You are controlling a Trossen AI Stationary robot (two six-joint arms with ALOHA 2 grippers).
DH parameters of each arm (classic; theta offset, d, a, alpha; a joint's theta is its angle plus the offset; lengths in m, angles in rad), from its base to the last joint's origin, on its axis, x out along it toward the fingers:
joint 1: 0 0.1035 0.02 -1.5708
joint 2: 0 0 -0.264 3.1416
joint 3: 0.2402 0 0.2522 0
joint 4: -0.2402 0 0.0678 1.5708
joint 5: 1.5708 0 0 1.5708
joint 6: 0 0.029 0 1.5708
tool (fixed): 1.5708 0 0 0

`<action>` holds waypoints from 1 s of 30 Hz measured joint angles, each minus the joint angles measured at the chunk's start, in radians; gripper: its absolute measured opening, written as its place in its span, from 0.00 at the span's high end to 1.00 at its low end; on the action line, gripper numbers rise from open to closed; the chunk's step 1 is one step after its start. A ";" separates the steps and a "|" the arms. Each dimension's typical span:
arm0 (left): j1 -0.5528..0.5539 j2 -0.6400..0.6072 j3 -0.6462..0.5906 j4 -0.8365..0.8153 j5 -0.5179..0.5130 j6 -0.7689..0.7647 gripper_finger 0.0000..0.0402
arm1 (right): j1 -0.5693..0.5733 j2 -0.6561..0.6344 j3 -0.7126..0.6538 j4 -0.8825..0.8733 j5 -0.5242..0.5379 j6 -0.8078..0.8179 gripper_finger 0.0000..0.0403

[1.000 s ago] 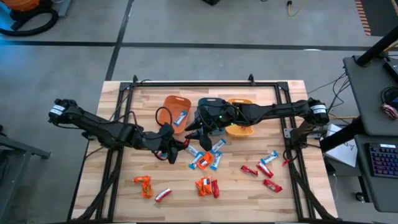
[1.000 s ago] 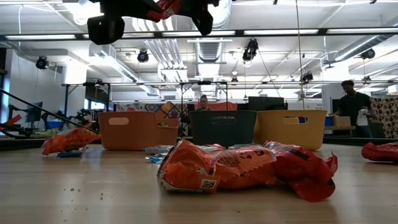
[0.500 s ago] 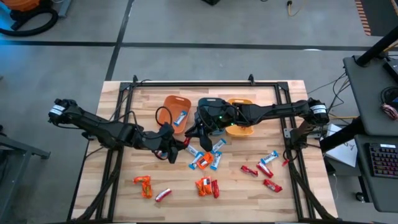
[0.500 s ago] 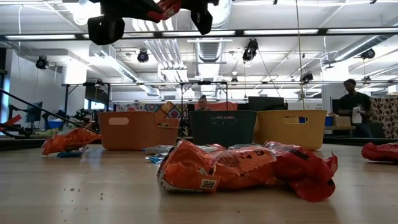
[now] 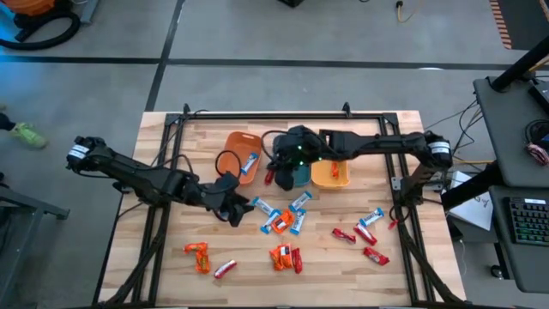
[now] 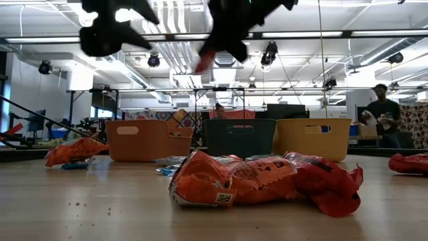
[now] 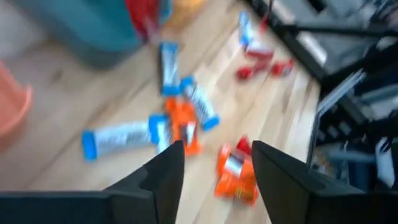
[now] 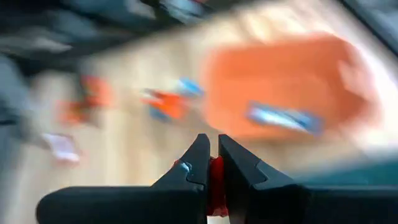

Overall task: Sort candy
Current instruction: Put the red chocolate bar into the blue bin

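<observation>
My right gripper [image 5: 273, 174] is shut on a red candy [image 5: 268, 178] in the air by the teal bin [image 5: 298, 174], which my arm largely hides. My left gripper [image 5: 241, 204] hangs open over the table, left of the blue-and-white candies [image 5: 279, 220]; nothing shows between its fingers [image 7: 163, 171]. More candies lie flat on the wood: orange [image 5: 280, 256], red [image 5: 366, 249], orange at the near left [image 5: 199, 256]. The orange bin [image 5: 243, 148] holds a blue-and-white candy [image 5: 250, 161]. My right gripper pinches the red candy between its two fingers; in its wrist view a strip of red wrapper [image 8: 214, 177] shows between them. In the low view the candy's free end [image 6: 203, 63] hangs tilted below the fingers, clear of the table.
The yellow-orange bin [image 5: 331, 173] stands right of the teal one, in a row with the orange bin at the table's far middle. Black frame rails [image 5: 163, 215] run along the table's sides. A person [image 6: 379, 114] stands in the room beyond.
The red candy has passed from my left gripper to my right one. My right gripper has carried it toward the table's far edge, up to the teal bin. My left gripper has let go and drawn back a little toward the left.
</observation>
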 joint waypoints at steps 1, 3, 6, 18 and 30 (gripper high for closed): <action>0.000 0.000 0.000 -0.029 0.021 -0.011 0.56 | -0.014 0.000 0.000 -0.055 0.057 -0.005 0.96; 0.000 0.000 0.000 -0.094 0.060 -0.039 0.55 | -0.047 0.007 0.000 -0.151 0.173 -0.006 0.96; 0.000 0.000 0.000 -0.214 0.104 -0.080 0.55 | -0.104 0.034 0.000 -0.255 0.262 0.029 0.96; 0.000 0.001 0.000 -0.444 0.152 -0.154 0.57 | -0.176 0.159 -0.001 -0.280 0.144 0.185 0.95; 0.001 0.034 0.000 -0.569 0.142 -0.184 0.53 | -0.175 0.163 -0.001 -0.277 0.095 0.195 0.95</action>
